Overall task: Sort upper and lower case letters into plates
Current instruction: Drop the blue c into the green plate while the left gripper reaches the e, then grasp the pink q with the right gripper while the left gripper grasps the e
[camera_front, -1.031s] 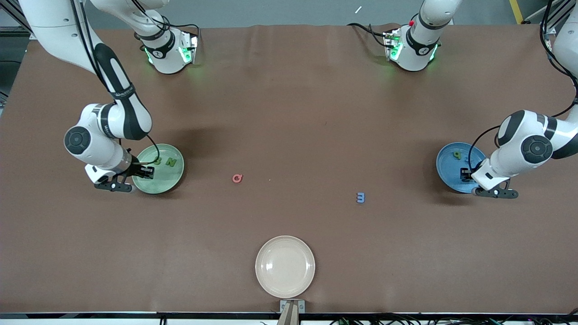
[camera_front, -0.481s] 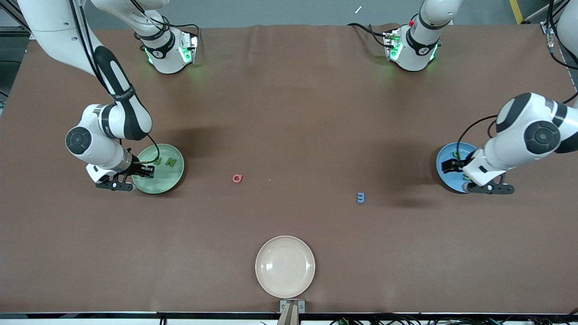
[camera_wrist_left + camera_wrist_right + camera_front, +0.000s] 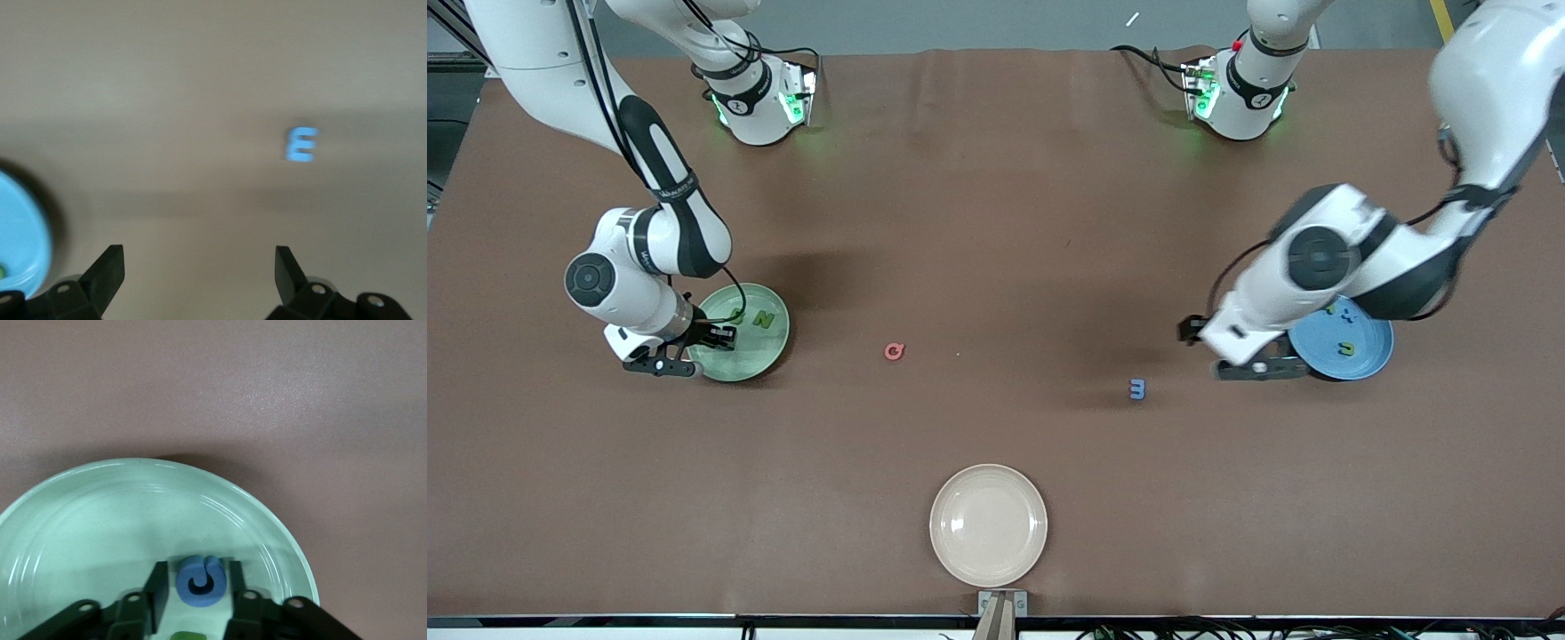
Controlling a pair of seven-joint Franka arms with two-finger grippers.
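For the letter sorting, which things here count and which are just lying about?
In the job: green plate holding green letters and blue G; blue plate holding letters; red G; blue E.
Lying about: beige plate.

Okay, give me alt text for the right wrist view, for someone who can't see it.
A small blue foam letter G lies in a pale mint green plastic plate, between the slightly parted black fingers of the right gripper. A green letter peeks in at the picture's edge, and brown table covering surrounds the plate.
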